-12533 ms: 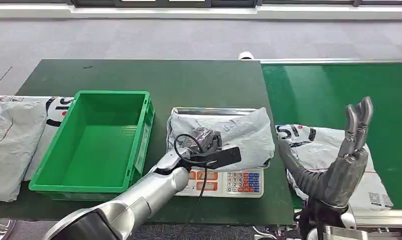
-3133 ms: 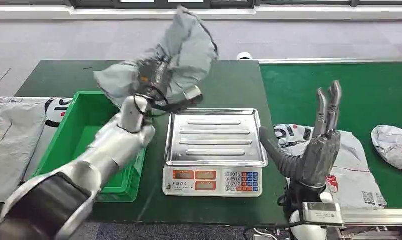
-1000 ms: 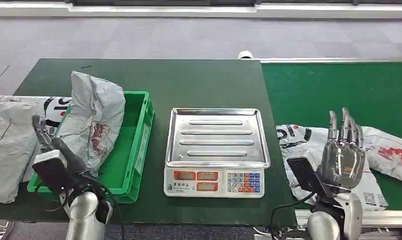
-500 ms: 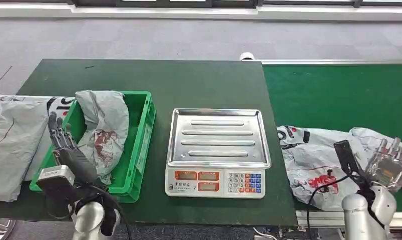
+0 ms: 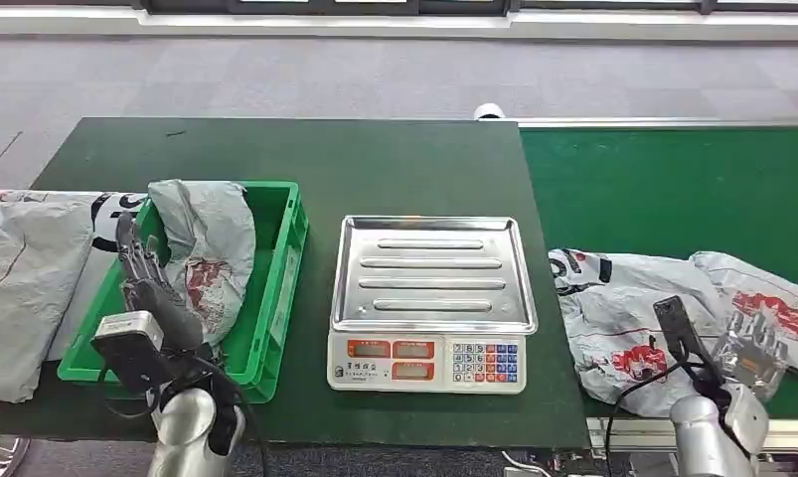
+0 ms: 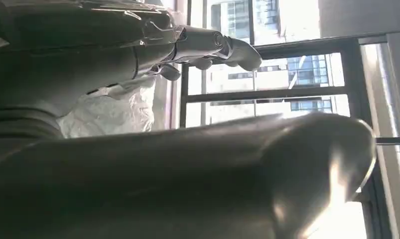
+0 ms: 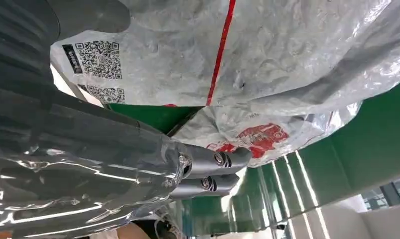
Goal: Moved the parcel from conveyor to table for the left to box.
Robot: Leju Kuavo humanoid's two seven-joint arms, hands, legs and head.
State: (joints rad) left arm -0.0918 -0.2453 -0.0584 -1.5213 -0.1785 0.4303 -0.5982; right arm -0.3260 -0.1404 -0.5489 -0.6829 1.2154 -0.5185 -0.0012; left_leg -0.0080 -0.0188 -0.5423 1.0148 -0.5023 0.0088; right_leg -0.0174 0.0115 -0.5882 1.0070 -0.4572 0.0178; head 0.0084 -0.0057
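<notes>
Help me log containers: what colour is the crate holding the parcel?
Green crate, clearest in the head view.

The left hand [image 6: 153, 55] takes up most of the picture, dark and shiny, with its big thumb [image 6: 267, 174] close to the camera. Its fingers [image 6: 222, 47] stretch out straight and hold nothing. A crinkly white plastic parcel [image 6: 113, 109] peeks out between the fingers and the thumb, and behind it all are bright windows [image 6: 282, 74] with dark frames and tall buildings outside.
</notes>
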